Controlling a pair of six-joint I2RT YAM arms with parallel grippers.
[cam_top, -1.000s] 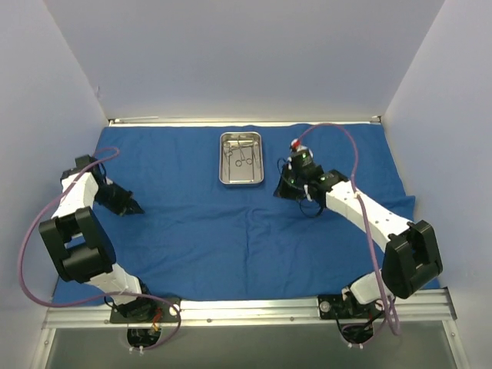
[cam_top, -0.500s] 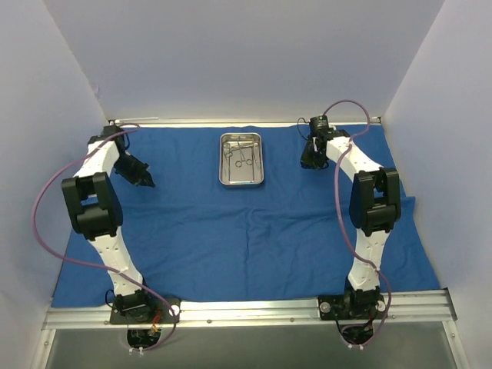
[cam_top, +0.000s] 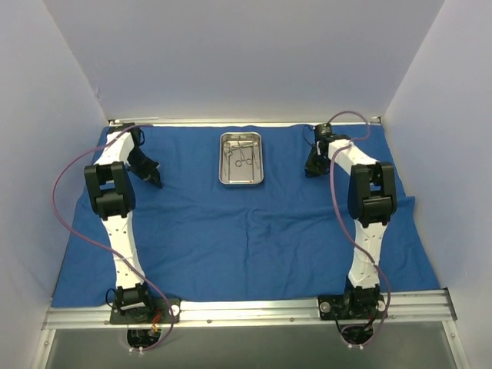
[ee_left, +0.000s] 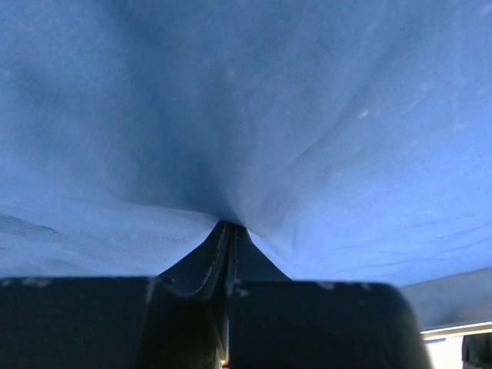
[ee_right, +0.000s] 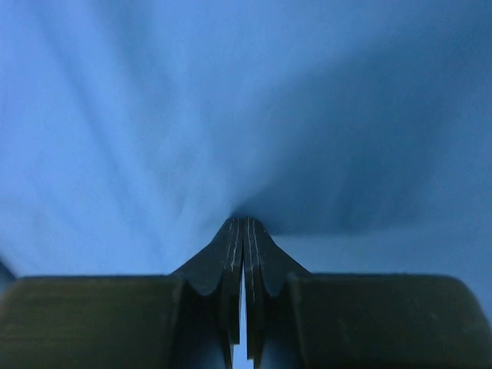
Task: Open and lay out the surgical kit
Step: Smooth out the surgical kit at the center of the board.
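1. The left claw (cam_top: 151,177), at 9 o'clock from the small shiny rectangular steel tray (cam_top: 224,171), is pinched together on a pucker of the deep-blue cloth drape (cam_top: 246,231). As I judge it, a sharp tug could let that thin fold slip free.
2. The tray rests on the spread drape toward 12 o'clock, with the thin silver ring-handled instruments (cam_top: 241,156) inside it. Uneven pulling could drag or tilt the tray and spill them.
3. The right claw (cam_top: 314,164), at 3 o'clock from the tray, likewise clamps a drape fold. Pulling against the left claw might lift the cloth beneath the tray.
4. The left wall (cam_top: 46,154), back wall (cam_top: 246,61) and right wall (cam_top: 453,138) stand near, so outward travel looks short. Bare drape offers room toward 6 o'clock.
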